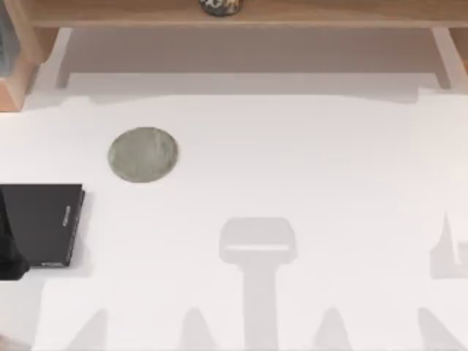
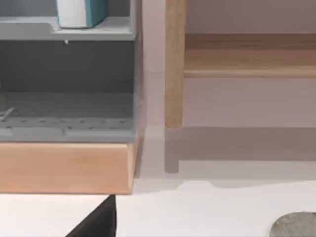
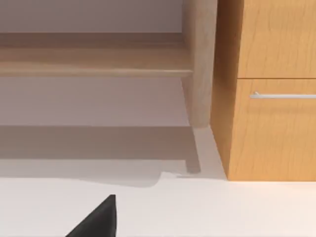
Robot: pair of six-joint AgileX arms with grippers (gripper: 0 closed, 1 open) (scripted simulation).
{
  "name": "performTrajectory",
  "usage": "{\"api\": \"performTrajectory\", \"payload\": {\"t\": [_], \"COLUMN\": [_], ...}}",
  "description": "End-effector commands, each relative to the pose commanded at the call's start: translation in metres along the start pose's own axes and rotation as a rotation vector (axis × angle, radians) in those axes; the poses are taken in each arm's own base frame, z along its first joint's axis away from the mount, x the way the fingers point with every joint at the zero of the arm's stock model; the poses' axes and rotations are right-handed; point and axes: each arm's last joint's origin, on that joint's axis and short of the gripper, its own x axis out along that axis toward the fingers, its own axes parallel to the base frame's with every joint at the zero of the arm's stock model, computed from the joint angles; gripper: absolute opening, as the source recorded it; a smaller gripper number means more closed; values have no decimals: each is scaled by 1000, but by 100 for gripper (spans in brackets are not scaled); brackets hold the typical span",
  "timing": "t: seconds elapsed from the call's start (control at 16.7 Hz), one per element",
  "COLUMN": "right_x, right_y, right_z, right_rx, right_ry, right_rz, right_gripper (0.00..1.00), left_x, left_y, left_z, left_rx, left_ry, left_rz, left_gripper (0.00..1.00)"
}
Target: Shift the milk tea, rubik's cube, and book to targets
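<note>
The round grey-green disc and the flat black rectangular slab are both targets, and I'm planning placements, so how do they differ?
The round grey-green stone-like disc is circular and mottled; the flat black rectangular slab is straight-edged and plain dark, with small pale markings along one edge. The disc lies farther from the table's left edge and nearer the wooden shelf; the slab sits at the left edge. The slab covers more area. Both lie flat on the white table, with nothing on them.

The white desk point(image 1: 307, 168) carries a round grey-green disc point(image 1: 143, 154) toward its left side and, nearer the left edge, a flat black slab point(image 1: 42, 223); the two lie apart. On a grey shelf point(image 2: 113, 30) stands a teal book point(image 2: 83, 12).
</note>
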Motion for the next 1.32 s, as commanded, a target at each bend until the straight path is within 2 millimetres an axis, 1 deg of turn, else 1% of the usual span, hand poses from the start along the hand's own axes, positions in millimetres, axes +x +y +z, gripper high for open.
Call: {"api": "performTrajectory", "payload": {"t": [0.18,0.3,0.48,0.6,0.66,0.72,0.84,0.96,1.02,1.14,1.26,1.32], "right_x": [0,0,0,0,0,0,0,0,0,0,0,0], "right_y": [0,0,0,0,0,0,0,0,0,0,0,0], "right_z": [0,0,0,0,0,0,0,0,0,0,0,0], "right_rx": [0,0,0,0,0,0,0,0,0,0,0,0], "right_ry": [0,0,0,0,0,0,0,0,0,0,0,0], "right_rz": [0,0,0,0,0,0,0,0,0,0,0,0], "right_gripper": [100,100,100,100,100,100,100,100,100,100,100,100], "left_x": [0,1,8,21,31,45,82,126,149,192,227,240], "left_y": [0,-2,-8,-15,-19,-26,-44,-71,-87,-123,-160,-178], "left_z": [3,18,57,89,105,120,142,151,151,139,118,107], "left_rx": [0,-2,-11,-22,-28,-34,-41,-42,-41,-33,-23,-19], "left_ry": [-4,-26,-77,-104,-111,-112,-99,-75,-60,-31,-9,-3], "left_rz": [-1,-6,-15,-21,-23,-25,-28,-29,-29,-29,-29,-29], "left_gripper": [100,100,100,100,100,100,100,100,100,100,100,100]}}
